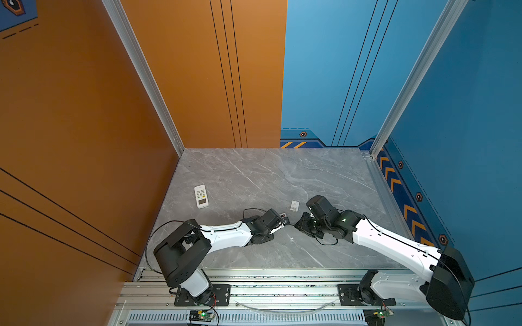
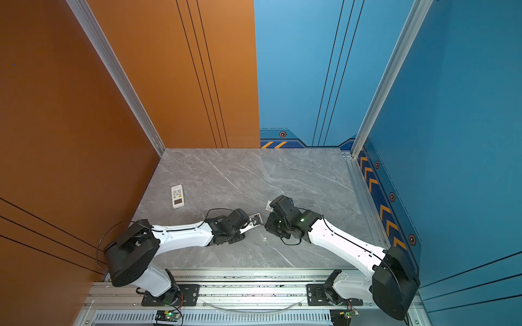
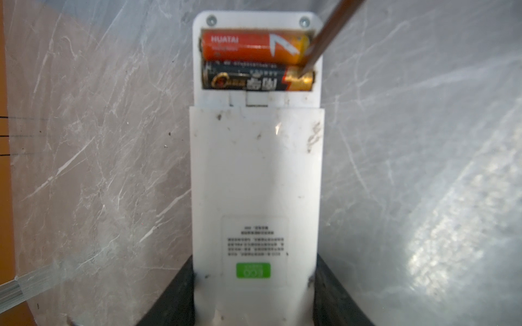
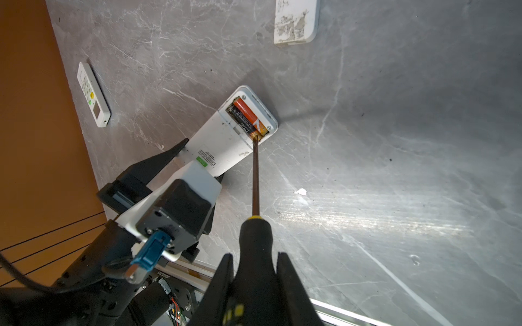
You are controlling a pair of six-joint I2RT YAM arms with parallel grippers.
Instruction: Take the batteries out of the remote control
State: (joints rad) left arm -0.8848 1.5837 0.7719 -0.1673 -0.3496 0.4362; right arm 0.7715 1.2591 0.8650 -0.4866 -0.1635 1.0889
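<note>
Your left claw (image 3: 254,261) grips the flat white remote (image 3: 254,169) — your right claw (image 4: 255,256) grips the black-and-yellow screwdriver (image 4: 255,240), its tip on the black gold-ended battery (image 3: 248,80) beside the orange battery (image 3: 248,48).

Bright glare on tabletop (image 4: 367,214), soft blur

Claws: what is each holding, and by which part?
Left claw clamps the open-backed remote by its label end. Right claw grips the screwdriver by its black handle, tip at the gold end of the black battery.
</note>
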